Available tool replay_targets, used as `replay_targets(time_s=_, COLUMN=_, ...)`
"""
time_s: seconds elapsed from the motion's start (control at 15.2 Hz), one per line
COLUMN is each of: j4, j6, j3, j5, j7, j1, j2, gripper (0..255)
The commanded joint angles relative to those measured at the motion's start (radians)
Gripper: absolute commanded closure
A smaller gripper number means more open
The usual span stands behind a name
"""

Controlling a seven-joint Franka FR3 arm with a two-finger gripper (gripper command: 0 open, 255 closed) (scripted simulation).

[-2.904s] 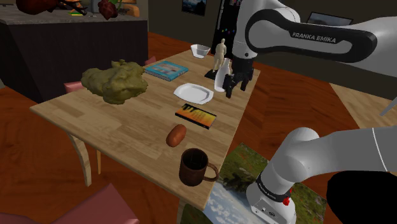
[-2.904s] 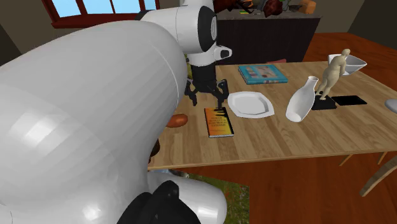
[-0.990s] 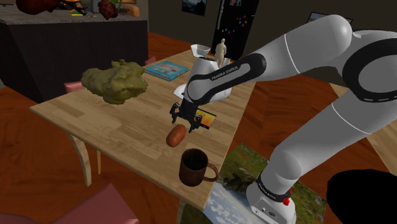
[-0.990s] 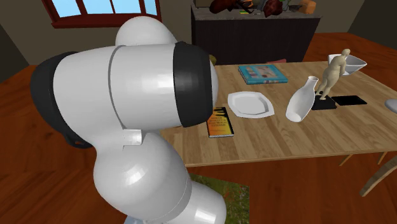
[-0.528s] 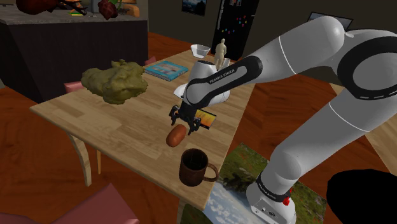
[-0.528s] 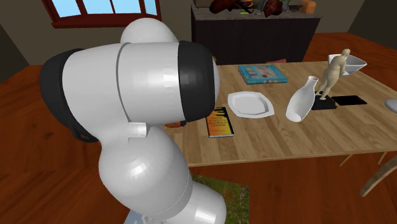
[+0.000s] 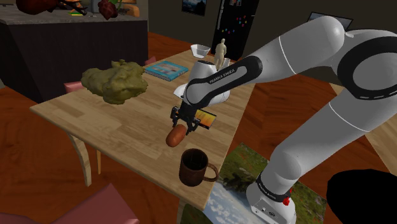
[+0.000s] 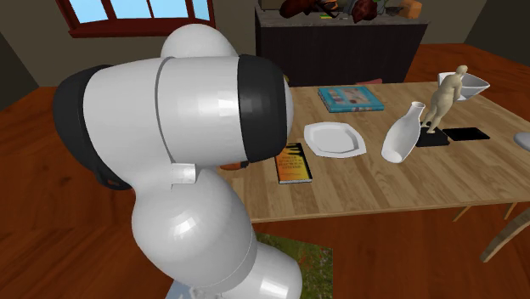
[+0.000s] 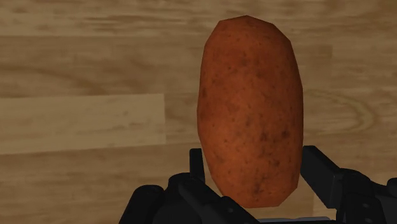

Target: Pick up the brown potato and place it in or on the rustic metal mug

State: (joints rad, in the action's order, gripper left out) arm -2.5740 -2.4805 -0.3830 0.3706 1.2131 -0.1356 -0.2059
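Observation:
The brown potato point(image 7: 174, 137) lies on the wooden table point(image 7: 121, 124), near its front edge in the shoulder view. My black gripper point(image 7: 180, 129) reaches down onto the potato's far end. In the wrist view the potato point(image 9: 249, 108) stands lengthwise between the two fingers point(image 9: 198, 167), which press against its sides; the gripper point(image 9: 257, 164) is shut on it. The dark brown mug point(image 7: 193, 167) stands upright a short way nearer the table's edge, handle toward the stand, with nothing in it.
A book with an orange cover point(image 7: 205, 117) lies just behind the gripper. A green lumpy object point(image 7: 116, 81) and a blue book point(image 7: 167, 69) lie farther back. A white plate point(image 8: 334, 138), a white vase point(image 8: 403, 133) and a figurine point(image 8: 446, 98) stand along the table.
The arm swung from beside the vase down over the potato. In the last half second the fingers closed on the potato's sides; the potato lies where it was.

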Motion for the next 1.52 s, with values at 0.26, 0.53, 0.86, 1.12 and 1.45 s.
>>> replay_targets(time_s=0.26, j4=0.005, j6=0.016, j3=0.002, j5=-0.001, j7=0.002, j1=0.0, j2=-0.011, gripper=255)
replay_targets(time_s=0.53, j4=0.027, j6=0.079, j3=0.009, j5=-0.005, j7=0.01, j1=-0.002, j2=-0.053, gripper=255)
replay_targets(time_s=0.86, j4=0.059, j6=0.157, j3=0.019, j5=-0.012, j7=0.02, j1=-0.004, j2=-0.1, gripper=255)
replay_targets(time_s=1.12, j4=0.089, j6=0.218, j3=0.026, j5=-0.019, j7=0.028, j1=-0.006, j2=-0.131, gripper=255)
replay_targets(time_s=1.45, j4=0.131, j6=0.292, j3=0.036, j5=-0.027, j7=0.039, j1=-0.009, j2=-0.164, gripper=255)
